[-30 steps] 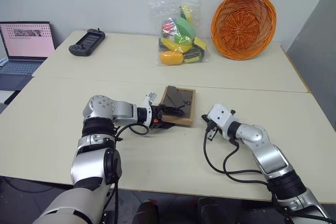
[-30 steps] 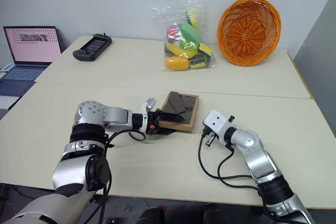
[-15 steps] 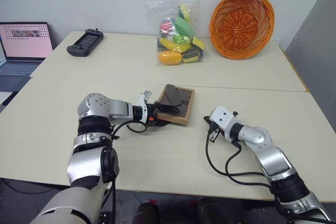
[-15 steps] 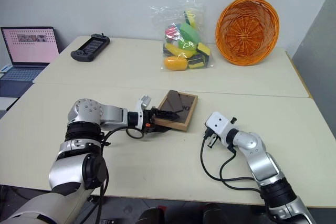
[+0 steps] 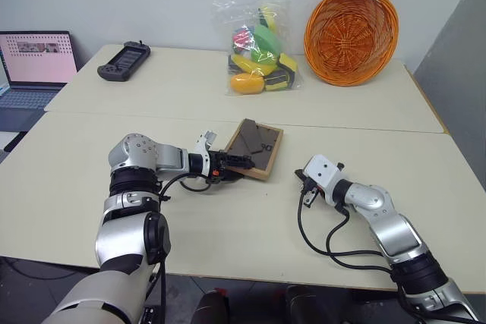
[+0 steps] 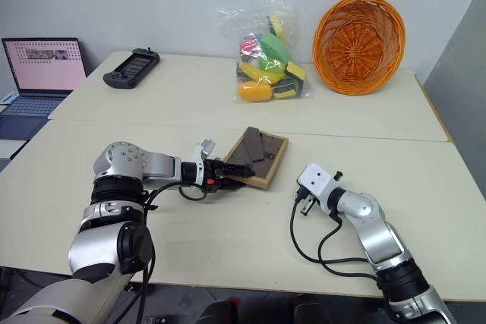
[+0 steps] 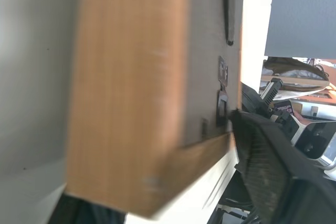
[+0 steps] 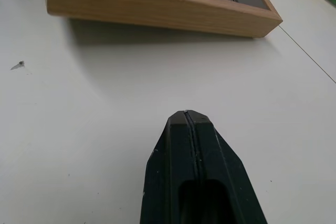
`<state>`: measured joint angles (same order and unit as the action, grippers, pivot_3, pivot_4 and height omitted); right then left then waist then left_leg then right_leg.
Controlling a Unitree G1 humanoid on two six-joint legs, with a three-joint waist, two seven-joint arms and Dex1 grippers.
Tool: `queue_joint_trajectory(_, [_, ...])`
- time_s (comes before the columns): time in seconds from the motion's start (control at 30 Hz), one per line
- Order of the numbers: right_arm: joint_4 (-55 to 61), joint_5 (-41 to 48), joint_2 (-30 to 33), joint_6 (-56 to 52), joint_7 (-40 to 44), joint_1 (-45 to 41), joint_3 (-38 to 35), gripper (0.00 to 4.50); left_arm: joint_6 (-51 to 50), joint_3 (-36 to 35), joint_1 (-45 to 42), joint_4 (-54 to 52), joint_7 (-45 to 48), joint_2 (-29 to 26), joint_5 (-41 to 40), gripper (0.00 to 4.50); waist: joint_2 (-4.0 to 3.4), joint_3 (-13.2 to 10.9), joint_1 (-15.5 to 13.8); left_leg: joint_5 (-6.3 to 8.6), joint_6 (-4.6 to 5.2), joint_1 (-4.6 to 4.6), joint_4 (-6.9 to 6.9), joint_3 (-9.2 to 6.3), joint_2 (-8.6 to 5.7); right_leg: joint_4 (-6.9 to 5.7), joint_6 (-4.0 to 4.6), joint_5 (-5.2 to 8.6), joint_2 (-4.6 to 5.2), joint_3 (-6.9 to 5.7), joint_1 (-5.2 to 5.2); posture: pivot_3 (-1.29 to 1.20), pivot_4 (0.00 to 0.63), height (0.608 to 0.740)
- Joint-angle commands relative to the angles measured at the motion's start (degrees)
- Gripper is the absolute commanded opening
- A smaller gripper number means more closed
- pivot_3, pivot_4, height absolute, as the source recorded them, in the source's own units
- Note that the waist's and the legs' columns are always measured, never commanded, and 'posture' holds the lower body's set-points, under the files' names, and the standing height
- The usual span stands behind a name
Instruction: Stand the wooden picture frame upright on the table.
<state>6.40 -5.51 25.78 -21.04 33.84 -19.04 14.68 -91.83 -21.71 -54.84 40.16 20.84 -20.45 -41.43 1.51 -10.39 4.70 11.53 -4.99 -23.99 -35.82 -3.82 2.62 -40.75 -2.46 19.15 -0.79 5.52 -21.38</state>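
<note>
Two pale counters stand end to end, the near one carrying the one wooden picture frame. On the far counter, beyond the frame, are one orange wicker basket, one clear bag of coloured toys and one black handheld controller; one open laptop sits on a separate surface off the counters' left end.

The frame lies with its dark grey back up, its near-left corner between the fingers of the left hand, which is closing on that corner; the left wrist view shows light wood against one black finger. The right hand rests to the right of the frame, apart from it, fingers pressed together.

Compared with a second ago, the left hand has narrowed onto the frame, and the frame has turned slightly.
</note>
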Motion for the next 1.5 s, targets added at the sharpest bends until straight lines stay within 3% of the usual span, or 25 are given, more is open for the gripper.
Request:
queue_joint_trajectory(0.03, [2.99,0.42,-0.01,0.55,0.05,-0.04,-0.98,0.0,0.35,-0.37,-1.32,-0.74,1.43,-0.19,0.53,2.7,0.0,0.0,0.0,0.0,0.0,0.0,0.0,0.0,0.0,0.0,0.0,0.0,0.0,0.0,0.0,0.0,0.15,0.74])
queue_joint_trajectory(0.23, [3.22,0.53,-0.17,0.27,-0.05,-0.14,-1.05,0.0,1.2,-0.74,-1.39,-0.87,2.12,0.04,1.49,2.7,0.0,0.0,0.0,0.0,0.0,0.0,0.0,0.0,0.0,0.0,0.0,0.0,0.0,0.0,0.0,0.0,0.15,0.74])
queue_joint_trajectory(0.4, [3.39,0.66,-0.2,0.1,-0.04,-0.02,-1.15,0.0,1.74,-0.77,-1.41,-1.25,3.24,-0.03,1.28,1.49,0.0,0.0,-0.02,0.0,0.0,-0.01,0.01,0.0,0.0,0.01,0.0,0.0,0.0,0.0,0.0,0.0,0.15,0.74])
queue_joint_trajectory(0.47, [3.49,0.71,-0.21,0.01,-0.02,0.03,-1.18,0.0,1.68,-0.99,-1.51,-1.16,3.43,-0.04,1.4,1.32,0.0,0.0,-0.02,0.0,0.0,-0.01,0.01,0.0,0.0,0.01,0.0,0.0,0.0,0.0,0.0,0.0,0.15,0.74])
queue_joint_trajectory(0.87, [3.39,0.69,0.23,0.18,0.21,0.04,-1.37,0.0,-0.18,3.47,-1.56,-4.88,8.99,-1.54,0.2,1.32,0.02,-0.03,-0.09,0.0,0.0,-0.1,0.01,-0.01,0.0,0.03,-0.01,0.0,0.0,-0.01,-0.05,0.0,0.15,0.74])
queue_joint_trajectory(1.07, [5.32,1.64,2.54,0.52,2.55,1.09,-2.32,0.0,1.89,11.9,0.02,-12.96,19.97,-7.32,-1.82,1.32,0.02,-0.08,-0.06,-0.04,-0.08,-0.12,0.05,-0.01,0.0,0.04,0.0,0.0,0.0,-0.01,-0.09,0.0,0.15,0.74])
queue_joint_trajectory(1.33, [8.0,10.42,10.58,-3.53,9.23,-2.99,-13.65,0.0,17.77,26.5,6.86,-25.42,35.56,-18.62,3.5,1.32,-0.06,-0.23,-0.04,0.0,0.0,-0.13,0.1,0.04,0.01,0.2,0.0,0.0,0.01,0.04,-0.06,0.0,0.15,0.74])
queue_joint_trajectory(1.47, [7.68,15.97,11.87,-8.6,11.37,-8.21,-17.0,0.0,24.61,29.5,7.72,-27.82,40.01,-20.79,5.7,1.32,-0.05,-0.35,-0.38,0.0,0.01,-0.14,0.09,0.03,0.04,0.22,0.01,0.0,0.0,0.01,-0.06,0.0,0.15,0.74])
queue_joint_trajectory(1.5, [8.01,18.56,11.17,-10.89,11.86,-9.75,-17.79,0.17,25.92,29.92,7.68,-27.88,40.58,-20.86,6.31,1.32,-0.05,-0.35,-0.49,0.01,0.01,-0.18,0.09,0.02,0.04,0.26,0.01,0.0,0.0,-0.01,-0.05,0.0,0.15,0.74])
